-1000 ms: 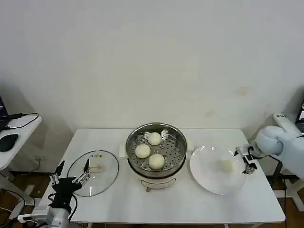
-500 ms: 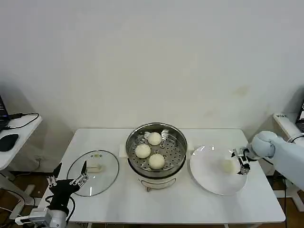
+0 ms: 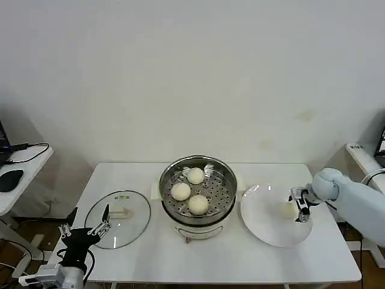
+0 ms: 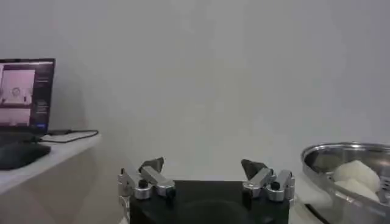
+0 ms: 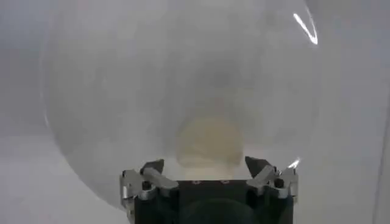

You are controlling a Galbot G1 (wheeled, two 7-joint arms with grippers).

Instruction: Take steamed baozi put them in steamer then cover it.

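1. Head view: three steamed baozi (image 3: 189,192) sit in the steamer (image 3: 198,191) mid-table; a fourth baozi (image 3: 288,210) lies on the white plate (image 3: 264,226), right gripper (image 3: 299,205) beside it; the cover (image 3: 118,218) lies near the table's left edge.
2. Left wrist view: left gripper (image 4: 203,168), fingers spread, empty.
3. Right wrist view: right gripper's fingers (image 5: 152,168) spread before the baozi.

Even, bright indoor light washes our white bench (image 3: 144,253).
We see glare streaks on the plate (image 5: 79,79); the baozi (image 5: 210,143) there looks soft, unfocused.

Head high, frontal; left wrist level; right wrist low, close.
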